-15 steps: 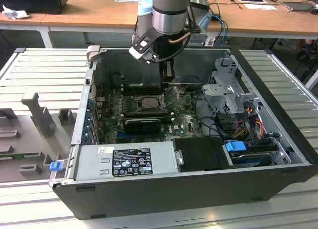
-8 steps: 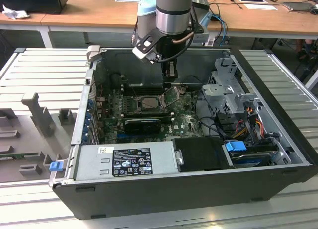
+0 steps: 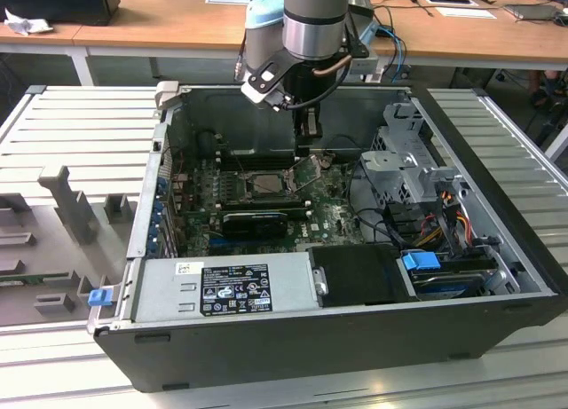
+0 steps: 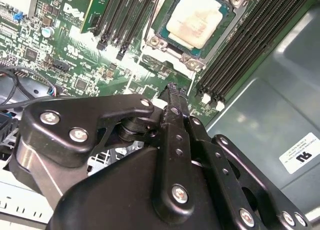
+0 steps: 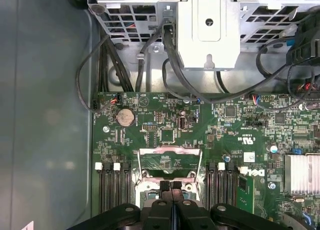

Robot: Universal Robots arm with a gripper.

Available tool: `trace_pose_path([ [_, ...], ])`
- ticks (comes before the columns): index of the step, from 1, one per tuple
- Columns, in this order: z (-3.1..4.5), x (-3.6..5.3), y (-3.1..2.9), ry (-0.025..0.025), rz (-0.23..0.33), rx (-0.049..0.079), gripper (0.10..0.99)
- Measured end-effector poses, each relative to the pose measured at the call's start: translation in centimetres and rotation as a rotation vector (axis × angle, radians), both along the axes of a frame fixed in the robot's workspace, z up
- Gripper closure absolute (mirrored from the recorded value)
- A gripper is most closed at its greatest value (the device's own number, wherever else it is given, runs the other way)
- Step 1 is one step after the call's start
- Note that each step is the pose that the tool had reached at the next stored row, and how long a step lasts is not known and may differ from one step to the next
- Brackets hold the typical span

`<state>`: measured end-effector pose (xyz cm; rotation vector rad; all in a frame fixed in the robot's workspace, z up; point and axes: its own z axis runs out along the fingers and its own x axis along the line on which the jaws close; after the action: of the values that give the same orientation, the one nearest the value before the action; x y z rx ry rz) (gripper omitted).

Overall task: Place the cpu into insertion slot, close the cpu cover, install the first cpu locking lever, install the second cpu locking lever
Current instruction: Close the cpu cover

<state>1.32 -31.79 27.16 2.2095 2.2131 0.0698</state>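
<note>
The cpu [image 4: 195,23] lies flat in the insertion slot [image 3: 263,185] on the green board, its pale beige face up. The cpu cover [image 3: 308,171], a silvery frame with a square window, stands tilted up at the side of the slot toward the exterior view's right. In the first wrist view the cpu cover [image 5: 170,157] sits just beyond my fingertips, with green board showing through its window. My gripper [image 5: 171,186] is shut, fingers pressed together with nothing between them. It hangs just above the raised cover [image 3: 304,147]. In the second wrist view the gripper [image 4: 174,93] points toward the board beside the slot.
Long black memory slots [image 4: 250,45] flank the socket. A long black card [image 3: 256,221] lies in front of it. A metal drive cage [image 5: 207,30] with black cables, a power supply [image 3: 222,289] and the case walls hem in the board.
</note>
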Motion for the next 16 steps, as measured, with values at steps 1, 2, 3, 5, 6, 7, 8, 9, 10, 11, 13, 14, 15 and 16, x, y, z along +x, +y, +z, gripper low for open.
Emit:
trace_pose_path([
  [1,0.01,0.06,0.00,-0.0001,0.000,0.000,0.980],
  [2,0.01,0.15,0.01,-0.0001,0.000,0.000,0.980],
  [3,0.03,0.23,0.01,0.0001,0.000,0.000,0.980],
  [5,0.03,0.70,0.02,0.0003,0.000,0.000,0.980],
  [6,0.03,0.91,0.02,0.0003,0.001,0.000,0.980],
  [7,0.03,1.05,0.02,0.0004,0.001,0.000,0.980],
  [8,0.03,1.19,0.02,0.0004,0.001,0.000,0.980],
  [9,0.03,1.44,0.02,0.0005,0.002,0.000,0.980],
  [10,0.03,1.56,0.02,0.0006,0.002,0.000,0.980],
  [11,0.02,1.67,0.02,0.0006,0.002,0.000,0.980],
  [13,0.03,1.99,0.02,0.0007,0.002,0.000,0.980],
  [14,0.03,2.10,0.02,0.0007,0.002,0.000,0.980],
  [15,0.03,2.20,0.02,0.0007,0.003,0.000,0.980],
  [16,0.03,2.29,0.02,0.0008,0.003,0.000,0.980],
])
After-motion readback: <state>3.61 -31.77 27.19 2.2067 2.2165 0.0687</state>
